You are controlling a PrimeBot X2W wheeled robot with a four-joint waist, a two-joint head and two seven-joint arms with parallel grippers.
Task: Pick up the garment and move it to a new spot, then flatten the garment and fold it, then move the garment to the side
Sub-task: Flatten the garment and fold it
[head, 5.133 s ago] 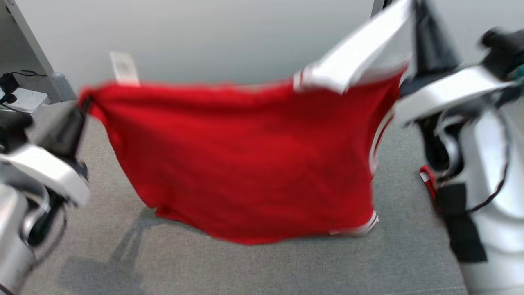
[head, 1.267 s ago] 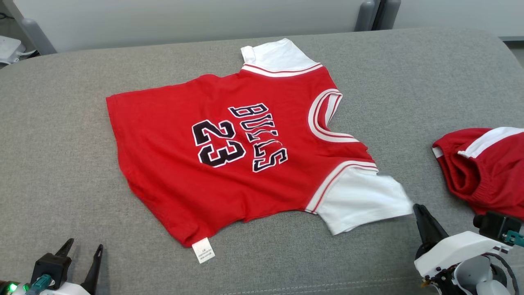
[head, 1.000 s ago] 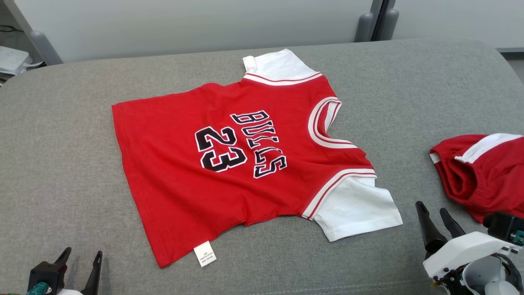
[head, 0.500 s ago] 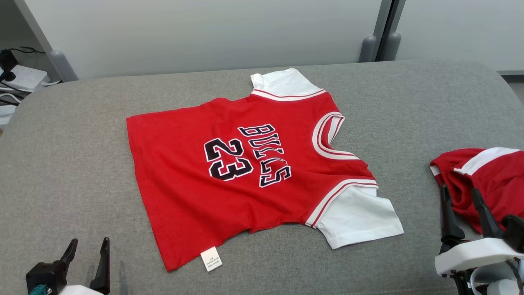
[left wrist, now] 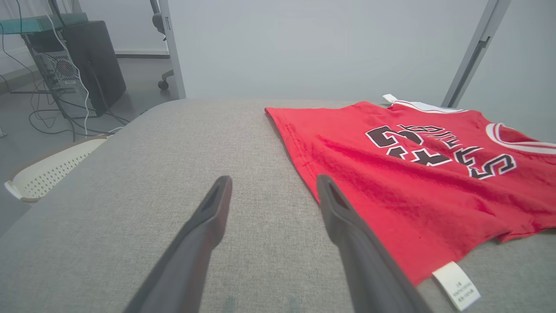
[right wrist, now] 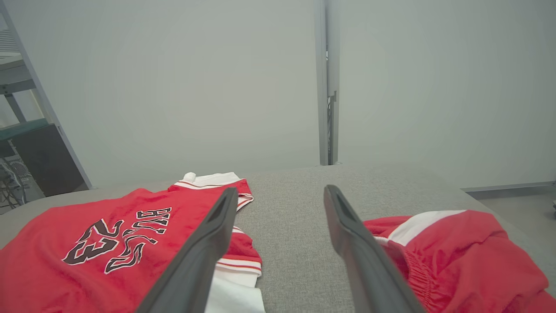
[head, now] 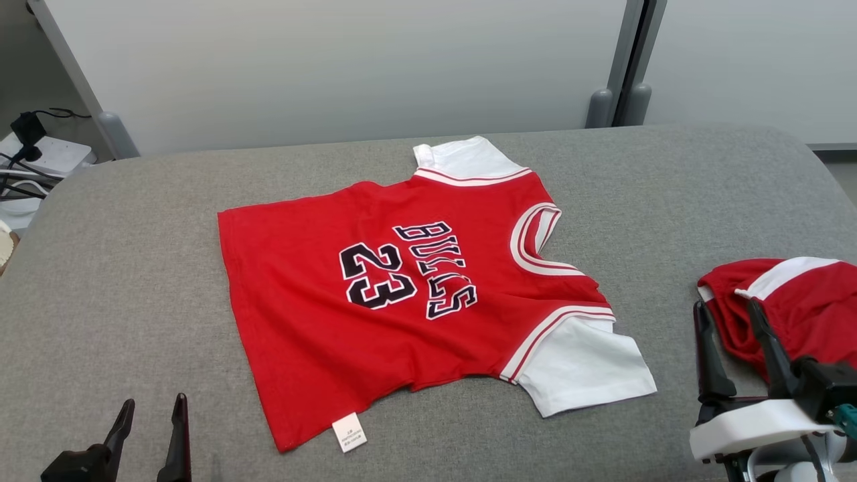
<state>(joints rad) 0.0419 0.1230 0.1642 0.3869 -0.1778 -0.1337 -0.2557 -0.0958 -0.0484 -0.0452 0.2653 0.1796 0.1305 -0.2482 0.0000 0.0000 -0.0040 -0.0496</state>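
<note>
The garment [head: 321, 314] is a red jersey with white sleeves and black "BULLS 23" lettering. It lies spread flat on the grey cushion [head: 120, 281], its neck toward the right and a white tag at its near hem. My left gripper [head: 152, 410] hovers open at the near left, short of the hem corner; in the left wrist view its fingertips [left wrist: 273, 182] frame bare cushion beside the garment [left wrist: 391, 174]. Open too, my right gripper [head: 726, 309] stands at the near right, between the jersey's white sleeve and the red shorts. The garment [right wrist: 56, 261] lies left of that gripper [right wrist: 280, 193] in the right wrist view.
Crumpled red shorts [head: 803, 308] with a white stripe lie at the cushion's right edge, close to my right fingers. A grey partition wall [head: 335, 60] runs behind the cushion. Cables and a power strip [head: 40, 154] sit on the floor at the far left, with a white basket [left wrist: 47, 171] nearby.
Five seconds ago both grippers held the jersey up by its corners; it now lies flat and released. Over the last second the head camera tilted up, and the right gripper shifted slightly near the shorts.
</note>
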